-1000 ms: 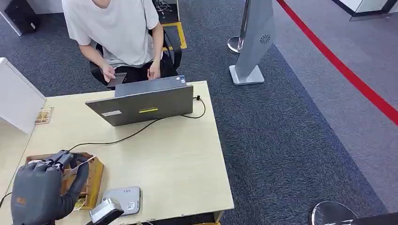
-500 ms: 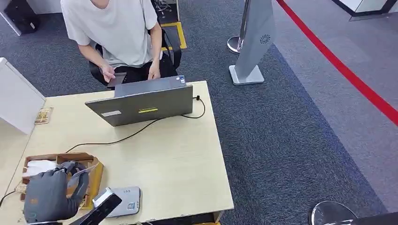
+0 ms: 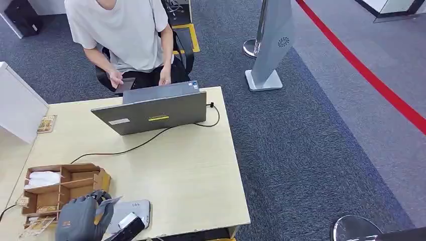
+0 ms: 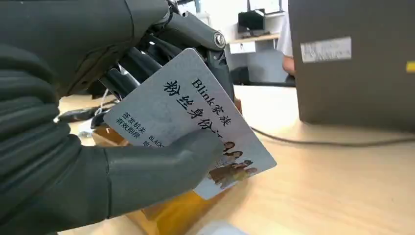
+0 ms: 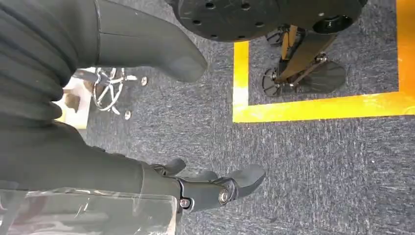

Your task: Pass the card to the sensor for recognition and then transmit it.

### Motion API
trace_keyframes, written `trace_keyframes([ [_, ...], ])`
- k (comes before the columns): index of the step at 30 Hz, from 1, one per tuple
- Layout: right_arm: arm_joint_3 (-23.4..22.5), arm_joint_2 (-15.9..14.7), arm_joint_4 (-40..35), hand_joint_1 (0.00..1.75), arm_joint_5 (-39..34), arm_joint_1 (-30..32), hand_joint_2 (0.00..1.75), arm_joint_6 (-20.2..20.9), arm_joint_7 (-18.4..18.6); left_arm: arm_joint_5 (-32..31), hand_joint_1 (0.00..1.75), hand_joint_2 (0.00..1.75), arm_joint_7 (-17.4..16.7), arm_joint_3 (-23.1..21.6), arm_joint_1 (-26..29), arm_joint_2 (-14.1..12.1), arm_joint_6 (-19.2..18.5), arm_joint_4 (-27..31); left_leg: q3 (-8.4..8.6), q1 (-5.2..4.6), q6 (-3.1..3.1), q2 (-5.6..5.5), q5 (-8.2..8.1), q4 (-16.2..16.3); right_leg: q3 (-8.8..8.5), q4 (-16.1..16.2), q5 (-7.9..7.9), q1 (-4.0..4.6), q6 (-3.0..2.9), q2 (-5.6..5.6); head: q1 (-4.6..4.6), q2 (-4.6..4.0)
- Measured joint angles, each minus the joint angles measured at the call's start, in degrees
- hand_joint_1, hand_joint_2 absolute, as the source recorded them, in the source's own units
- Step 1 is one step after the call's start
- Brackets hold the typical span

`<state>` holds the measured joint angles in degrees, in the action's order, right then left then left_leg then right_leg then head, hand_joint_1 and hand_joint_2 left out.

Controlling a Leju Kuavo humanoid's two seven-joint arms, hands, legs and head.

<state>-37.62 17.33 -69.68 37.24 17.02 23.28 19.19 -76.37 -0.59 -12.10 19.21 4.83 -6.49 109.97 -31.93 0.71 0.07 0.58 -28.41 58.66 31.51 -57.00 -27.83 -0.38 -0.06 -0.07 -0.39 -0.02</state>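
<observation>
Your left hand [image 3: 83, 221] has pulled back out of the wooden organizer [image 3: 63, 188], carrying the card [image 4: 195, 122] down over the grey sensor [image 3: 131, 212] at the table's [image 3: 191, 170] near edge; thumb and fingers pinch it; your right hand [image 5: 205, 188] hangs over carpet, fingers apart, holding nothing.

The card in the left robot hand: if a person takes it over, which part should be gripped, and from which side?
Probably the free corner of the card, beyond the thumb of the left robot hand. Come from the laptop side: thumb and fingers cover the other end.
</observation>
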Motion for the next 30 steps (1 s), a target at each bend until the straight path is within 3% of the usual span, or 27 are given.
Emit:
trace_keyframes([
  [9, 0.0, 0.0, 0.1, 0.0, 0.3, 0.0, 1.75, 0.1, -0.5, 2.6, 1.75, 1.75, -4.7, -4.5, 0.0, -3.7, -0.3, -3.8, -0.01, 0.0, 0.0, 0.0, 0.0, 0.0, 0.01, 0.0, 0.0, 0.0, 0.0, 0.0, 0.0, 0.0],
  [17, 0.0, 0.0, 0.1, 0.0, -0.7, 0.0, 1.75, -0.3, 0.0, 4.0, 1.75, 1.75, -7.3, -6.0, 0.0, -5.2, -1.4, -4.7, -0.01, 0.0, 0.0, 0.0, 0.0, 0.0, 0.0, 0.0, 0.0, 0.0, 0.0, 0.0, 0.0, 0.0],
  [22, 0.0, 0.0, 0.0, 0.0, -0.7, 0.0, 1.75, -0.2, 0.8, 6.9, 1.75, 1.75, -11.2, -6.1, 0.3, -5.7, -6.8, -5.1, 0.0, 0.01, 0.0, 0.0, 0.0, 0.0, 0.0, 0.0, 0.0, 0.0, 0.0, 0.0, 0.02, 0.0],
  [30, 0.0, 0.0, 0.0, 0.0, 0.8, -0.1, 1.75, 0.5, 0.5, 9.8, 1.75, 1.75, -14.5, -6.1, 0.4, -6.3, -11.6, -5.1, 0.02, 0.0, 0.0, -0.1, 0.0, 0.0, -0.08, 0.0, -0.01, 0.0, 0.0, -0.07, 0.02, 0.0],
])
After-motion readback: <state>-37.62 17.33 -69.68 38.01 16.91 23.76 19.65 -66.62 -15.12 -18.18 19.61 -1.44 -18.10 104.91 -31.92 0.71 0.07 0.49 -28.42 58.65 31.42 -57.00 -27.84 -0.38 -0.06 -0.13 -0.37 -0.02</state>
